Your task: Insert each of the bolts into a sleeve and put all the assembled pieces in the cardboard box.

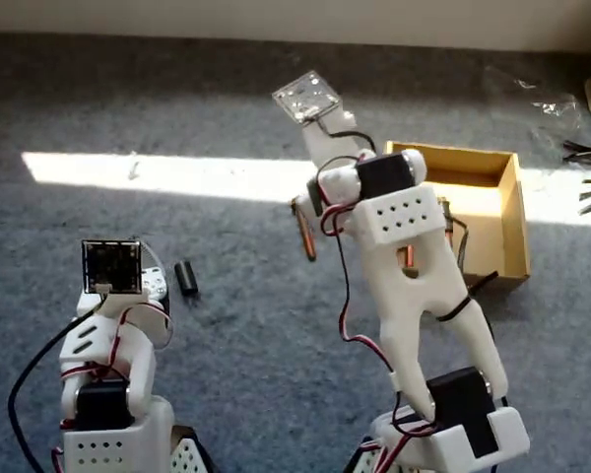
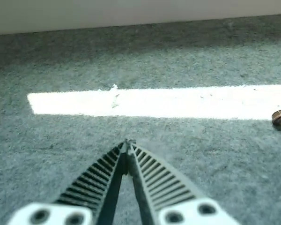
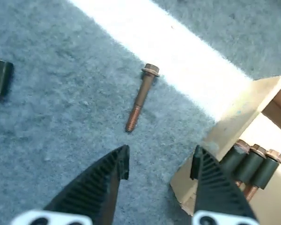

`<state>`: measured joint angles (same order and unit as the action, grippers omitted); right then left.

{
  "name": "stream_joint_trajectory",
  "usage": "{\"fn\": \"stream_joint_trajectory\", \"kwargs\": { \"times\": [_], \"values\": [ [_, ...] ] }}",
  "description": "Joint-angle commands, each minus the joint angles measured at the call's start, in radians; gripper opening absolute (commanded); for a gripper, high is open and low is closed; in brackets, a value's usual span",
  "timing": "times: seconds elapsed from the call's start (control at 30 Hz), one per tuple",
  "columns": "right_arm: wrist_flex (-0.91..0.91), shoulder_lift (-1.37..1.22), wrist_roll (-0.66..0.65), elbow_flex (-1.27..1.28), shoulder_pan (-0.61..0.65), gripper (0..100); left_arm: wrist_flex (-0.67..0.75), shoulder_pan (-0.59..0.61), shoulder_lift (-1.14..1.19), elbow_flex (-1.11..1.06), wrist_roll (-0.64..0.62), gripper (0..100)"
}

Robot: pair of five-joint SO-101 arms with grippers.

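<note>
Grey carpet carried one loose bolt (image 3: 141, 97) near the cardboard box (image 3: 225, 136), with the black sleeve (image 3: 0, 77) well apart. Stiff, light and probably slick, the bolt wanted gripping across mid-shank. Near it the right gripper (image 3: 160, 157) stood spread; the left gripper (image 2: 127, 145) was pressed together, empty.

The carpet (image 1: 227, 345) is mottled grey-blue with a white sunlit stripe. The bolt (image 3: 141, 97) is coppery brown, the sleeve (image 1: 185, 277) black, the cardboard box (image 1: 453, 152) tan. The left end effector (image 2: 127, 145) and right end effector (image 3: 160, 157) are black, ribbed.
</note>
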<state>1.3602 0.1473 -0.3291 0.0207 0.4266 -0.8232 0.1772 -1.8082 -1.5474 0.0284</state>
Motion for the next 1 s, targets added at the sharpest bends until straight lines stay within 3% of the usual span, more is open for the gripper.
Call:
{"fn": "stream_joint_trajectory", "kwargs": {
  "times": [0.0,0.13,0.3,0.47,0.6,0.83,0.97],
  "values": [
    [-0.007,0.042,-0.003,0.013,0.076,19.5,-0.002,0.027,-0.013,0.024,0.0,1],
    [-0.051,0.041,-0.002,0.085,0.174,19.5,-0.005,0.087,-0.013,0.048,0.0,1],
    [-0.183,0.041,0.023,0.183,0.242,19.5,-0.193,0.133,-0.013,0.171,-0.064,1],
    [-0.28,0.041,0.181,0.209,0.269,19.5,-0.203,0.139,-0.013,0.166,-0.063,1],
    [-0.295,0.041,0.193,0.209,0.315,19.4,-0.203,0.139,-0.013,0.154,-0.061,1],
    [-0.392,0.041,0.195,0.209,0.355,1.1,-0.206,0.147,-0.013,0.154,-0.063,1],
    [-0.449,0.036,0.204,0.219,0.355,0.5,-0.21,0.188,-0.013,0.154,-0.064,1]
  ]
}}
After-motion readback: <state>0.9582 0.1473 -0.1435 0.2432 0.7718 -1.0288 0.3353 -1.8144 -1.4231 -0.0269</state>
